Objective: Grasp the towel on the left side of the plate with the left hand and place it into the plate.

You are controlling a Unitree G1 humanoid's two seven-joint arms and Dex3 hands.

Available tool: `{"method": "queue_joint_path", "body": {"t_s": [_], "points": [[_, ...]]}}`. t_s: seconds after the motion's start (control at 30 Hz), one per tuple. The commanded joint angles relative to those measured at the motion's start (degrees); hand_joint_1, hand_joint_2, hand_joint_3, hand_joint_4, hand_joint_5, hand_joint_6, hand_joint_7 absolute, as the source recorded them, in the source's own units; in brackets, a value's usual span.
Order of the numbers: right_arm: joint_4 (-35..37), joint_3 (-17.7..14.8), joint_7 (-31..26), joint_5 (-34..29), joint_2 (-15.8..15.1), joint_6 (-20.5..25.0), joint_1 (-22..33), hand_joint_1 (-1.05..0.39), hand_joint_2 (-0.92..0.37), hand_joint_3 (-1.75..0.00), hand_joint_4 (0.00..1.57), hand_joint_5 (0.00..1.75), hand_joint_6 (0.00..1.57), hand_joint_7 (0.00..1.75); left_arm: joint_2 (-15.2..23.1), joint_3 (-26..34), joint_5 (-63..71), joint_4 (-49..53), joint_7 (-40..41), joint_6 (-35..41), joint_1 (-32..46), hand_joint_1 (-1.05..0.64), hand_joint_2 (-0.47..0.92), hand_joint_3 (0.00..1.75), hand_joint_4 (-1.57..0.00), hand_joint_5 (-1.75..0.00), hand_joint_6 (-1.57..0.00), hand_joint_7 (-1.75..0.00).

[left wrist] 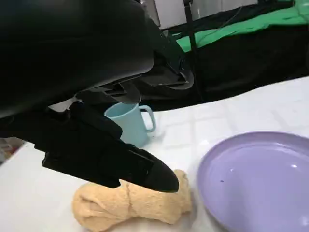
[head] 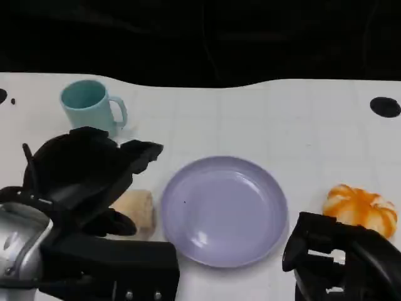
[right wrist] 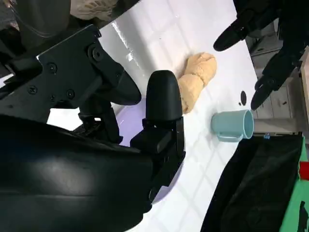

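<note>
You are looking at the approach step: the left hand [head: 94, 169] is hovering over the towel [head: 135, 213] with its fingers spread and nothing in them, so the grasp is not yet made. The towel, a tan rolled bundle, is lying on the white bench [head: 263, 119] just beside the plate [head: 224, 210], at the plate's nine o'clock, and it is partly hidden under the hand in the head view. In the left wrist view a black finger [left wrist: 145, 171] is reaching across the top of the towel [left wrist: 130, 205], close above it or perhaps touching; you cannot tell which. The plate is lying bare. A pale blue mug [head: 91, 105] is standing at the plate's ten o'clock, well apart from the towel, and an orange pumpkin-shaped toy [head: 360, 209] is sitting at the plate's three o'clock. The right hand [head: 335, 260] is resting low near the plate's four o'clock, nearly closed and holding nothing. Your next move is likely calling for lowering the left hand, closing around the roll's middle, then lifting it toward three o'clock over the rim.
</note>
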Motion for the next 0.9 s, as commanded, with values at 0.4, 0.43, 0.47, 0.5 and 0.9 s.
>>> {"method": "queue_joint_path", "body": {"t_s": [0.4,0.43,0.47,0.5,0.9], "points": [[-0.99,-0.62,-0.09,0.56,-0.26,0.23,0.2,-0.1,-0.49,-1.31,0.74,1.75,0.66,1.56,-2.87,-0.79,7.01,21.53,-2.13,-3.24,-5.46,-0.74,0.91,0.0,-0.37,-0.12,-0.24,0.0],[-1.02,-0.67,-0.08,0.63,-0.25,0.3,0.23,-0.1,-0.49,-1.31,0.74,1.75,0.66,1.56,-3.17,-1.05,7.05,23.16,-1.31,-3.64,-5.85,-0.75,0.91,0.0,-0.38,-0.11,-0.25,-0.01],[-1.12,-0.67,-0.13,0.61,-0.29,0.43,0.21,-0.1,-0.49,-1.31,0.74,1.75,0.66,1.56,-3.59,-1.36,7.01,24.92,-0.41,-3.99,-6.3,-0.75,0.91,0.0,-0.39,-0.11,-0.25,-0.01],[-1.23,-0.58,-0.28,0.42,-0.38,0.63,0.18,-0.1,-0.48,-1.31,0.74,1.75,0.66,1.55,-4.1,-1.71,6.93,26.72,0.68,-4.35,-6.71,-0.75,0.9,0.0,-0.39,-0.1,-0.25,-0.01],[-2.11,0.09,-1.08,0.17,-0.33,1.65,0.19,-0.1,-0.48,-1.31,0.74,1.75,0.66,1.54,-10.11,-5.58,4.57,46.79,9.01,-7.02,-11.92,-0.69,0.9,0.0,-0.41,-0.05,-0.27,-0.01]]}}
